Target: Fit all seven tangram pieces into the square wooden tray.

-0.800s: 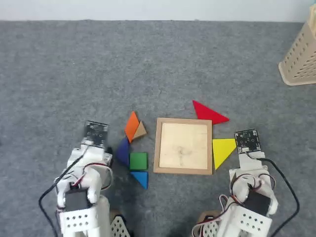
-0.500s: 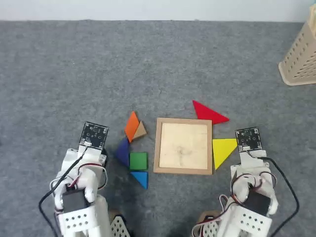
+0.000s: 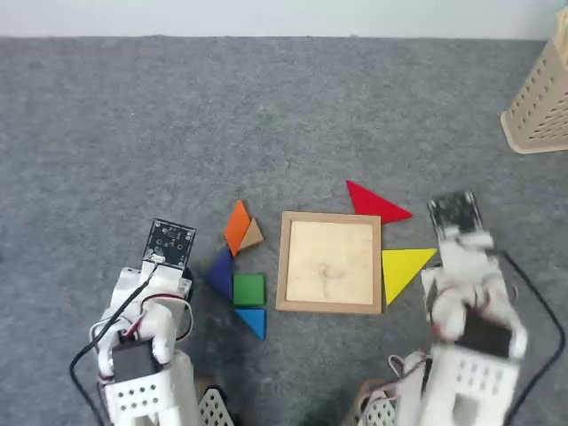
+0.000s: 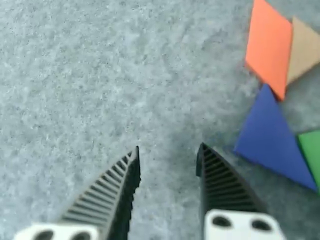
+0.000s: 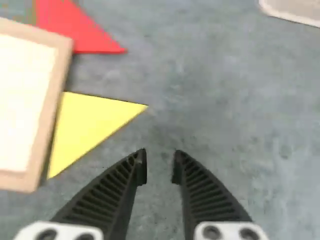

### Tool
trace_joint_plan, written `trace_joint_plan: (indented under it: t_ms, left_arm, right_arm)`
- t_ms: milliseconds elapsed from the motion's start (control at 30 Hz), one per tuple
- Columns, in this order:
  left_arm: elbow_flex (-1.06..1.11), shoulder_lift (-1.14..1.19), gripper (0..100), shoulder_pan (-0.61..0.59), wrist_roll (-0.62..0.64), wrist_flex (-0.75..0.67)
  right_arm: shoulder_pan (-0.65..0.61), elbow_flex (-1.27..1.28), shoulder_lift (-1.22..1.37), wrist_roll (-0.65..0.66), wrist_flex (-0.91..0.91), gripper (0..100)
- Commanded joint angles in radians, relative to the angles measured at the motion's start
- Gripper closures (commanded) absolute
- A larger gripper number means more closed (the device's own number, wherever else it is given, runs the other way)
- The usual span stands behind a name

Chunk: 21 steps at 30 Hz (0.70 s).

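Left gripper is spread fairly wide over bare carpet with nothing in it; the dark blue triangle sits just beside it, so I'd guess that's the easy first grab on that side. The orange piece, tan triangle and green square are bunched past it, all flat. Right gripper is only cracked open a sliver, empty too, moving up near the sharp tip of the yellow triangle. That one lies right against the wooden tray, with the red triangle off the tray's far corner. Tray's got nothing in it; all the pieces I can see are still outside, and flat ones on carpet look fiddly to pinch.
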Motion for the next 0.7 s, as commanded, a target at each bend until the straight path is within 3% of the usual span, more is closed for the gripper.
trace_joint_plan:
  t_ms: [0, 267, 533, 667]
  left_arm:
    - [-0.005, -0.02, 82, -0.005, -0.008, 0.005]
    - [-0.005, -0.02, 83, -0.005, -0.008, 0.021]
    - [-0.005, -0.02, 82, -0.005, -0.008, 0.025]
    - [-0.005, -0.02, 82, -0.005, -0.008, 0.025]
  right_arm:
    - [-0.111, -0.256, 0.374, 0.018, -0.016, 86.8]
    - [-0.374, -0.694, 0.975, 0.031, -0.016, 77.5]
    - [-0.527, -1.066, 1.4, -0.083, 0.001, 73.1]
    - [-0.539, -1.208, 1.569, -0.123, 0.002, 72.4]
